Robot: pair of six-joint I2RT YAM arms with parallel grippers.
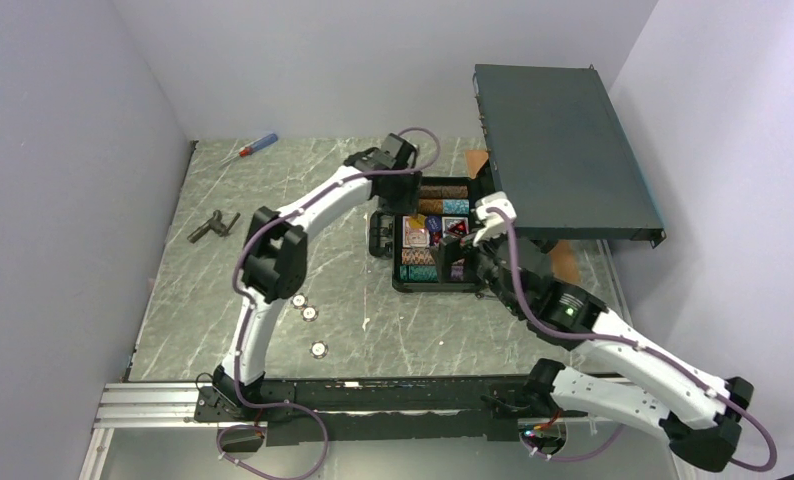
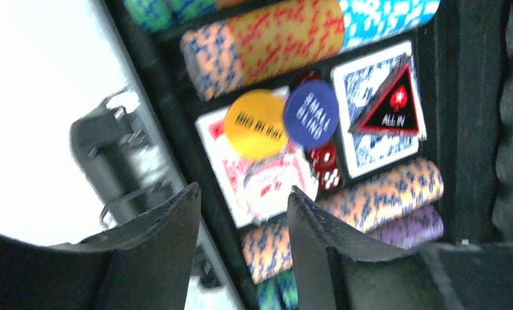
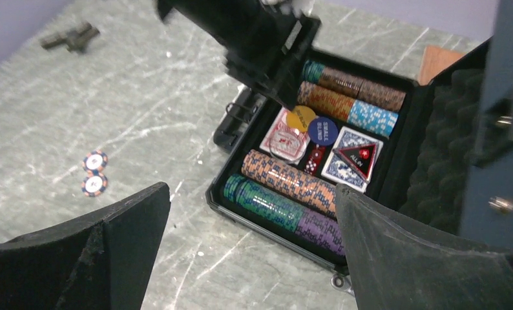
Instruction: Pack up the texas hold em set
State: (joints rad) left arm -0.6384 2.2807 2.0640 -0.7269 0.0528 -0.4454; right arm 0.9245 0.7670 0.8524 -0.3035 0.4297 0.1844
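The texas hold em set's case (image 1: 413,288) lies open mid-table, its foam-lined lid (image 3: 435,161) standing up on the right. Inside are rows of striped chips (image 3: 286,184), a red deck (image 2: 260,187), a blue deck (image 2: 370,139), red dice (image 2: 325,165), a yellow button (image 2: 255,124), a blue button (image 2: 311,113) and a triangular ALL IN marker (image 2: 393,103). My left gripper (image 2: 244,194) hangs open over the case's left wall, holding nothing. My right gripper (image 3: 252,190) stands wide open at the case's near side, also holding nothing. Three loose chips (image 1: 310,313) lie on the table to the left.
A large flat dark rack box (image 1: 563,150) sits tilted at the back right, behind the lid. A red-and-blue-handled screwdriver (image 1: 253,148) lies at the back left, and a small dark metal part (image 1: 213,227) at the left. Walls close in on both sides.
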